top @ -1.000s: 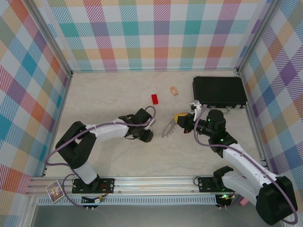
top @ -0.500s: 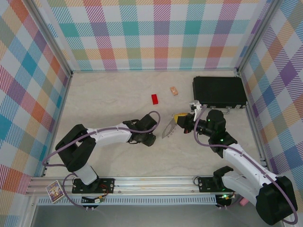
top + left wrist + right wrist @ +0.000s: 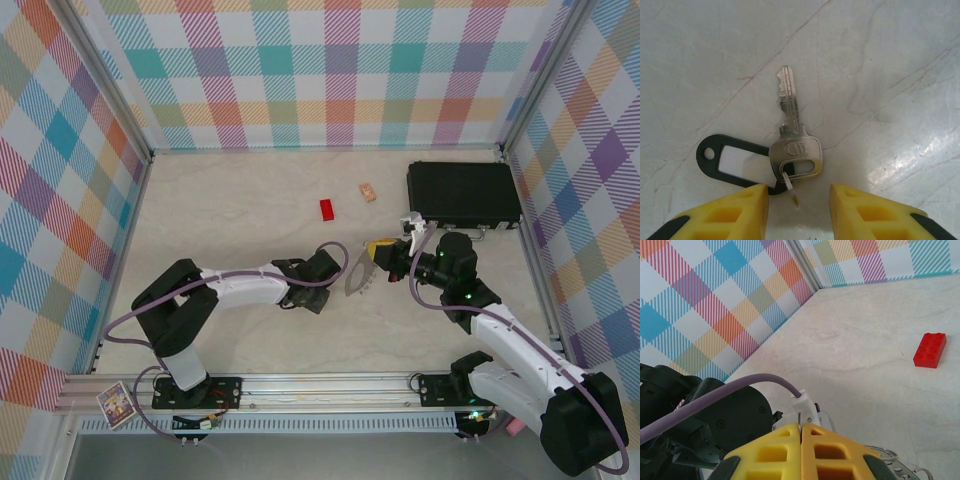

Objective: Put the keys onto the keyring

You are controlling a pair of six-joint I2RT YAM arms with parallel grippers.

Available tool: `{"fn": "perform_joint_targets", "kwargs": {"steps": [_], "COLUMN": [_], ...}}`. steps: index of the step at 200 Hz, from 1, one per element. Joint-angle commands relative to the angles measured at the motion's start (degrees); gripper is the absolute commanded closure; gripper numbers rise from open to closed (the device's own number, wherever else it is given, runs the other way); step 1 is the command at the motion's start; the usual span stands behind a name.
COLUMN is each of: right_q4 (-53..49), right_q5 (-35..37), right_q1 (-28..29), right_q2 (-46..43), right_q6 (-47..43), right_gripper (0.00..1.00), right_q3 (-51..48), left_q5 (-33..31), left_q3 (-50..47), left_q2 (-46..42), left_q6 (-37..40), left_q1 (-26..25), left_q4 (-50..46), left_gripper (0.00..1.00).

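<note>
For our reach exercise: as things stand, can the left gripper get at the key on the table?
Probably yes: the key lies flat just ahead of the open left gripper, with nothing in between.

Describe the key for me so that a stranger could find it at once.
On the pale marble table, look just ahead of the left end effector and its yellow fingers. The key lies flat there, its head against a black tag with a white label. Unlike the red block farther back, it is silver metal with a toothed blade.
</note>
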Motion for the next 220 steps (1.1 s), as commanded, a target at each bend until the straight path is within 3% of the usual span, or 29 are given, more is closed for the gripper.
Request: {"fn": "perform_joint_targets", "kwargs": {"steps": [1, 61, 110, 162, 220], "right_q4": [3.8, 3.9, 4.0, 3.7, 3.3], "right_q5": [-1.0, -1.0, -1.0, -0.6, -0.2], "right_q1": [0.2, 0.2, 0.2, 0.2, 0.2], "right_q2": [0.2, 0.3, 0.4, -0.1, -0.6], "right_q6": [0.2, 0.3, 0.3, -0.1, -0.9], "right_gripper": [1.0, 1.0, 1.0, 1.0, 1.0], "right_q3": [-0.2, -0.2, -0.3, -0.6, 0.0], "left_q5": [-2.1, -3.0, -3.1, -5.1, -8.2], "left_q3": [1.5, 1.4, 1.3, 0.6, -2.4], "left_q2": [0.5, 0.5, -0.5, -5.1, -15.5], "left_q6": [-0.8, -1.0, -1.0, -0.6, 4.3], "left_q1": [-0.6, -0.6, -0.6, -0.5, -0.4], "left_q4": [-1.5, -2.0, -2.1, -1.0, 7.3], "left_gripper": [0.66, 0.78, 1.0, 1.0, 1.0]}}
